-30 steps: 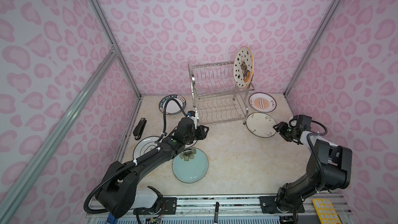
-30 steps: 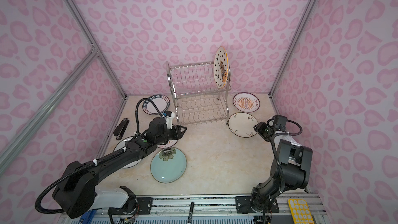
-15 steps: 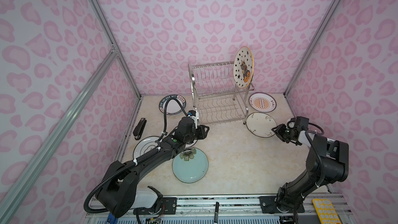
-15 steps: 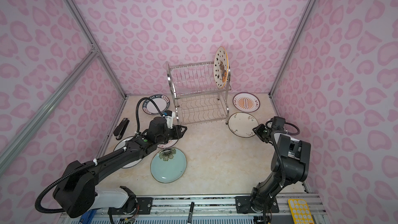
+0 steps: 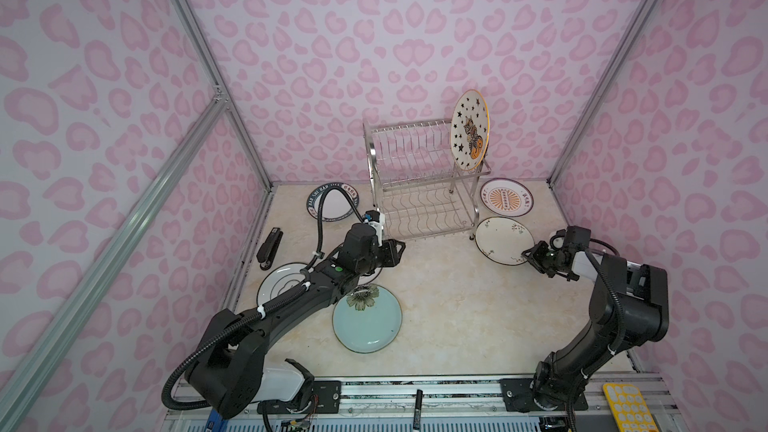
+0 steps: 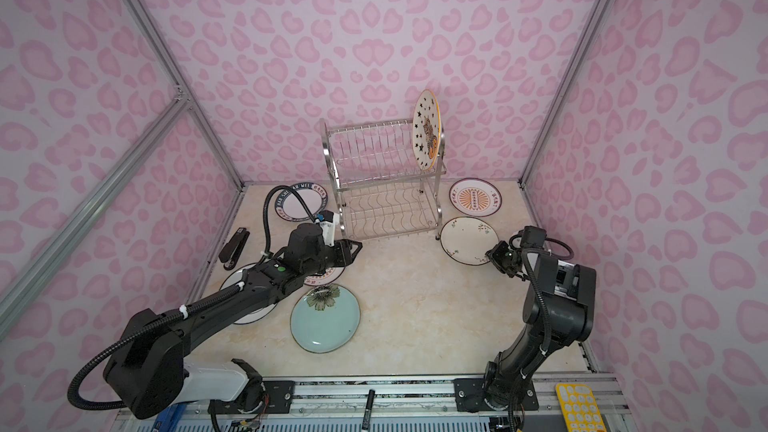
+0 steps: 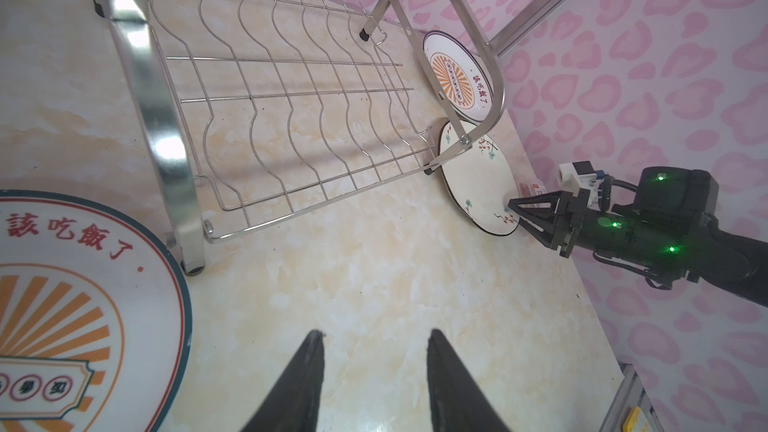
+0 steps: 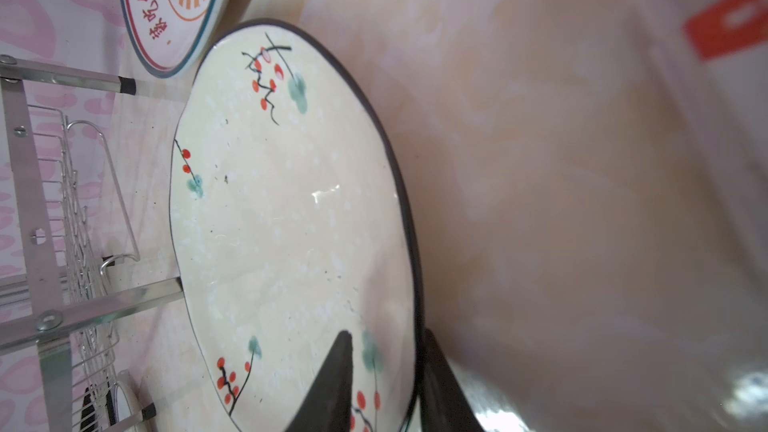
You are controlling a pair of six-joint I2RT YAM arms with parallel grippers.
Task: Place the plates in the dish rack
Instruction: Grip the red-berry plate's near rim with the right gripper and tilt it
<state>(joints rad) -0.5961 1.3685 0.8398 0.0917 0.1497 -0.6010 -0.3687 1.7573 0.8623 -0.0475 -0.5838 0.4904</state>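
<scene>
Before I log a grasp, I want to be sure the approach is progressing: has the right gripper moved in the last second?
Yes. The right gripper has advanced toward the floral plate, which stayed put. Its jaws now straddle the plate's rim.

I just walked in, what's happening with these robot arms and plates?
Plates are being loaded into a dish rack. One star-patterned plate stands upright in its upper tier. The right gripper has its jaws either side of the rim of the floral plate, which lies flat on the table; whether it has clamped is unclear. The left gripper hangs open over bare table in front of the rack. The other plates lie flat too.
</scene>
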